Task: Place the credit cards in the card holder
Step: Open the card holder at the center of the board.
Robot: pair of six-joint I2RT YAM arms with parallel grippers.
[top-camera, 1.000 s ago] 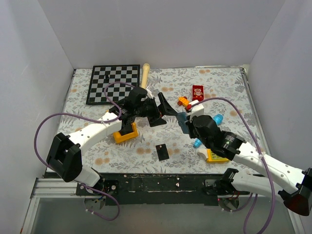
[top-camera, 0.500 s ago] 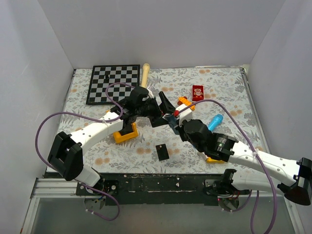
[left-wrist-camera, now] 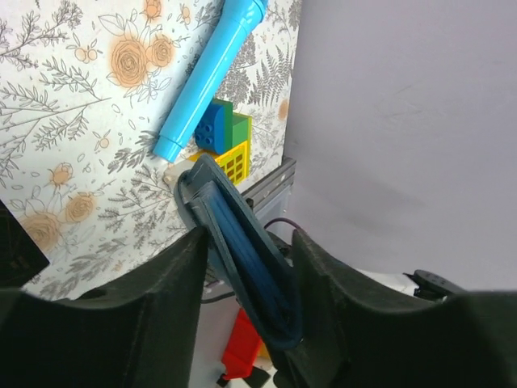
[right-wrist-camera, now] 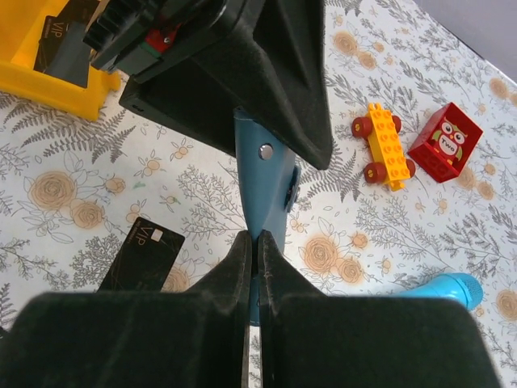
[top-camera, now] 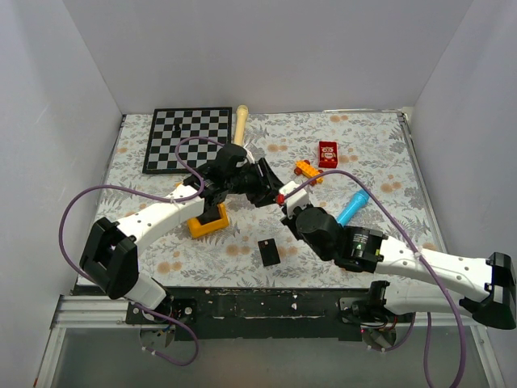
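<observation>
The slate-blue card holder hangs in the air between both arms, folded, its snap tab facing the right wrist camera. My right gripper is shut on its lower edge. My left gripper has its black fingers closed against both faces of its upper part. In the top view the two grippers, left and right, meet and hide the holder. One black credit card lies flat on the table below them. A second credit card rests in the yellow tray.
A blue tube toy lies right of the grippers, beside stacked toy bricks. An orange toy car and a red box sit farther back. A chessboard and a wooden stick lie at the back left.
My right arm swung left, carrying the card holder in between the left gripper's fingers. The left jaws then narrowed onto it. The card on the table stayed put.
</observation>
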